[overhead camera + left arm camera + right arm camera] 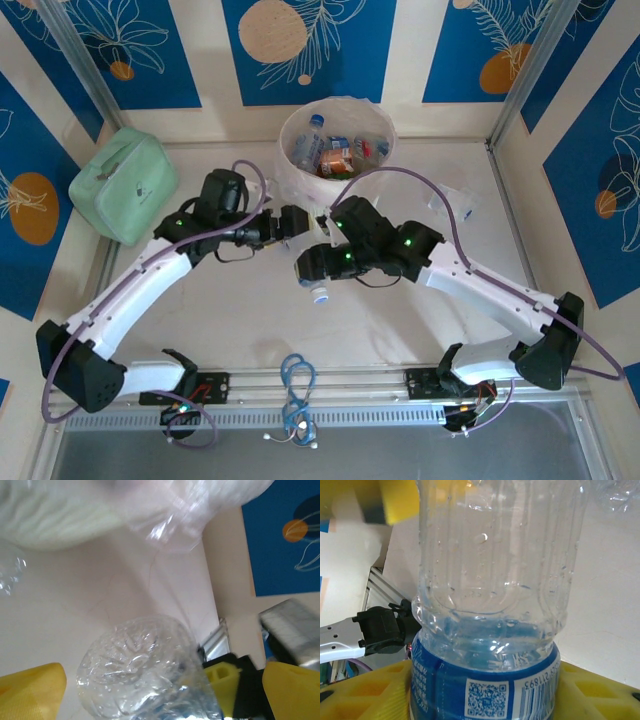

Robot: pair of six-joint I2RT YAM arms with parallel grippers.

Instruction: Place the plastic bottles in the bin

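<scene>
A clear plastic bottle (495, 580) with a blue label stands between my right gripper's (485, 680) yellow fingers, which press on the label from both sides. In the top view this bottle (316, 287) hangs cap-down under the right gripper (312, 268), just in front of the bin (385, 125). My left gripper (160, 680) is wide open around the bottle's ribbed base (135, 665), its pads apart from it; from above the left gripper (298, 224) sits beside the bin's wall. Several bottles (335, 152) lie in the bin. Another clear bottle (450, 200) lies on the table to the right.
A mint-green pouch (125, 185) rests at the back left. The bin's clear liner (170, 525) hangs over its cream wall (65, 520) close above the left gripper. A blue cable coil (297, 385) lies at the near edge between the arm bases.
</scene>
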